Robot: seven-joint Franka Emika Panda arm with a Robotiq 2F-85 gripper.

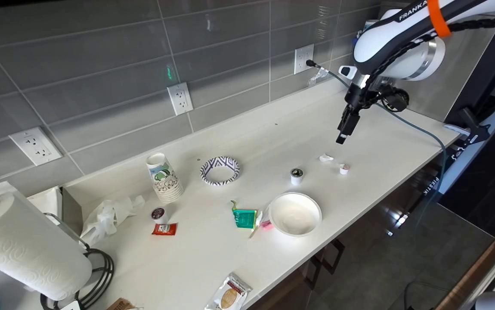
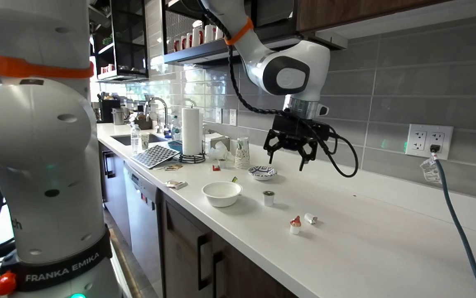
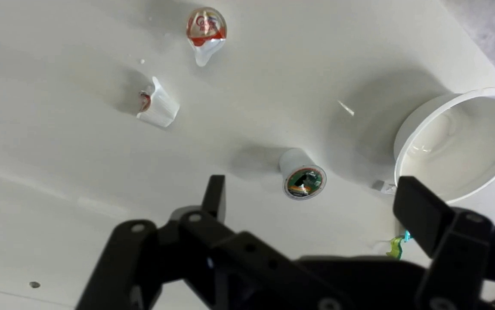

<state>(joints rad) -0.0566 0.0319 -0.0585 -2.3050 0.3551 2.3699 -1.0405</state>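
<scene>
Paper towel roll (image 2: 191, 131), left of centre in an exterior view: upright on wire stand (image 2: 192, 159), presumably for tearing. White bowl (image 2: 221, 194), below centre: contents unclear. Paper cups (image 2: 242, 155), centre: nested, likely to save room. Patterned paper bowl (image 2: 262, 174): nothing visible inside. Coffee pod (image 2: 268, 199), lower right of centre: upright, contents hidden. Gripper (image 2: 286, 165), higher in frame: fingers apart, empty. Upright creamer cup (image 2: 295, 227), tipped creamer cup (image 2: 310, 218): lower right.

Free lane between pod (image 3: 303, 178) and patterned bowl (image 2: 263, 176); white bowl (image 2: 221, 200) obstructs near pod.
</scene>
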